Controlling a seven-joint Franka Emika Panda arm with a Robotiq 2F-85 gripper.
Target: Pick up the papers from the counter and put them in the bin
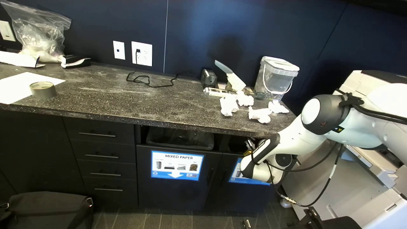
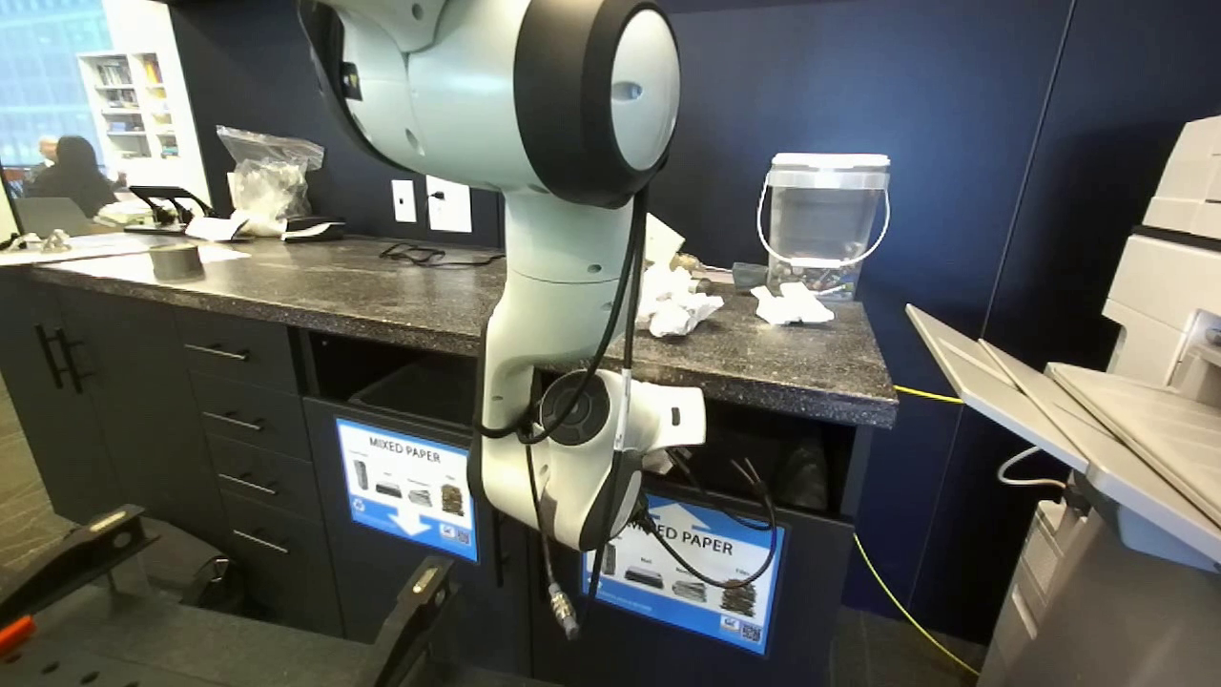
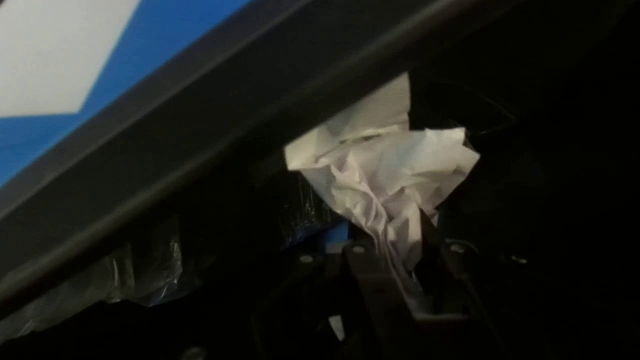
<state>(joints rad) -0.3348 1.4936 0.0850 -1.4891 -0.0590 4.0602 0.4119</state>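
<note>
So the arm [image 2: 563,248] is hanging in front of the table [image 1: 178,105], and the hand [image 3: 400,245] is poking into the dark opening of the bin [image 2: 811,582] nearest the printer [image 2: 1169,248]. The wrist view is showing it best: the fingers [image 3: 370,285] are standing close together and pinching a crumpled paper [image 3: 395,170], whose loose end is fanning out past the tips, right by the bin's rim [image 3: 200,150]. I'm not managing to tell if it's touching that rim, though. Some shiny plastic [image 3: 120,275] is hanging in the gloom there too.

The other papers [image 1: 229,106] are lying in a loose bunch near the end of the table, in front of and beside a lidded bucket [image 1: 276,79]. In both exterior views, the cabinet [image 1: 173,197] next door is wearing a blue-and-white "Mixed Paper" sign [image 1: 177,165]. Farther along, a black cord [image 1: 160,86] is lying near the outlets [image 1: 142,53], a roll of tape [image 1: 43,90] is sitting at the edge of a flat white sheet [image 1: 19,84], and a clear plastic bag [image 1: 41,35] is standing by the wall [image 1: 197,35].
</note>
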